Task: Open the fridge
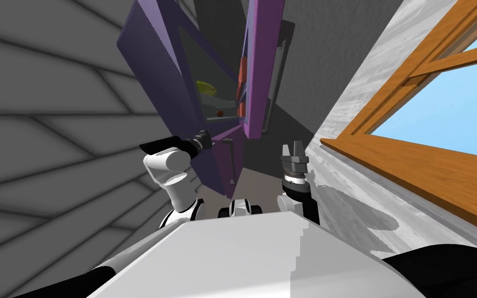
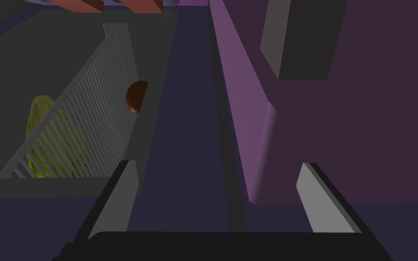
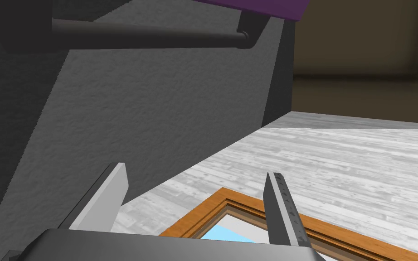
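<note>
An orange-brown wooden window frame [image 1: 413, 160] crosses the right side of the head view, with flat light blue panes [image 1: 449, 114] in it, set in a pale grey wood-grained wall [image 1: 356, 88]. The left half is a grey plane [image 1: 35, 129] crossed by dark seams. Near the upper middle sit a yellow-green lump [image 1: 206, 87], a small brown ball [image 1: 220, 112] just below it, and red boxes [image 1: 242, 77] to their right

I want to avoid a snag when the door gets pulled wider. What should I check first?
1. Fridge door already ajar: ok.
2. Left gripper lined up with the door's edge: not ok, at the frame and lower door.
3. Left fingers closed on the door: not ok, open.
4. Right gripper away from the door, open: ok.
5. Yellow-green item and brown ball inside by the wire shelf: ok.
6. Room for the door to swing wider: cannot tell.
</note>
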Controlling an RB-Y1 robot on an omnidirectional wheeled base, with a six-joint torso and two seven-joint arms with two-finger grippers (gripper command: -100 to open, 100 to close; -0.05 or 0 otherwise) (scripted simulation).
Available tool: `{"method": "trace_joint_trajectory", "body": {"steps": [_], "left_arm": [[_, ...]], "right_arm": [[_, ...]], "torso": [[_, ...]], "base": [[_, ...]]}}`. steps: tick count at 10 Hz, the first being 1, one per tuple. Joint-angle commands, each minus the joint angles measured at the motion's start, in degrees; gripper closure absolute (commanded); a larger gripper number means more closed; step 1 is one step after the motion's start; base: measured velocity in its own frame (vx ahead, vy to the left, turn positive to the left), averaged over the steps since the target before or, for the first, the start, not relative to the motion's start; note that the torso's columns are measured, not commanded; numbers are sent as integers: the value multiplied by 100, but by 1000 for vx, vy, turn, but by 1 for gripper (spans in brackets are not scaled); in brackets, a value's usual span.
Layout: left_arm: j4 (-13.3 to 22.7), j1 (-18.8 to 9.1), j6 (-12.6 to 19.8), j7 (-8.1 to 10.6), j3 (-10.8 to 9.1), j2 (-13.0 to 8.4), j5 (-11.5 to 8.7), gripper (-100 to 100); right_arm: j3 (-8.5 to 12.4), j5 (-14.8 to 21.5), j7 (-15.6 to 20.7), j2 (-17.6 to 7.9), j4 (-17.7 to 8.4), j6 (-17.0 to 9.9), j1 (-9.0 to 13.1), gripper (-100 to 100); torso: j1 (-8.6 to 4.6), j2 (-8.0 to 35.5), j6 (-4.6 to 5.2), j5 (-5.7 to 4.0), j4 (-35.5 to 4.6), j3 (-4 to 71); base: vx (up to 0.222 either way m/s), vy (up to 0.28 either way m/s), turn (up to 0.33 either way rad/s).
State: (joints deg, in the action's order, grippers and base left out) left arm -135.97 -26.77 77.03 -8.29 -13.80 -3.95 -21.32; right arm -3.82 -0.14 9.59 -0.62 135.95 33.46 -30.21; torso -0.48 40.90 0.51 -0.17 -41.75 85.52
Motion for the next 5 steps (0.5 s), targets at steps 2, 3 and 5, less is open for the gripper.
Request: {"method": "trace_joint_trajectory", "body": {"steps": [2,3,5], "left_arm": [[580,-244,-360,-143,-405,-234,-91,-100],[697,-244,-360,-143,-405,-234,-91,-100],[982,-339,-518,-213,-605,-348,-140,-100]], "right_arm": [[0,0,0,0,0,0,0,0],[0,0,0,0,0,0,1,0],[0,0,0,0,0,0,0,0]], "torso": [[-4,-5,8,-2,0,3],[-3,-4,17,-4,-7,7],[2,-1,11,-1,-7,4]], "base": [[-82,-16,-145],[-72,-10,-76],[-69,-21,-120]]}}
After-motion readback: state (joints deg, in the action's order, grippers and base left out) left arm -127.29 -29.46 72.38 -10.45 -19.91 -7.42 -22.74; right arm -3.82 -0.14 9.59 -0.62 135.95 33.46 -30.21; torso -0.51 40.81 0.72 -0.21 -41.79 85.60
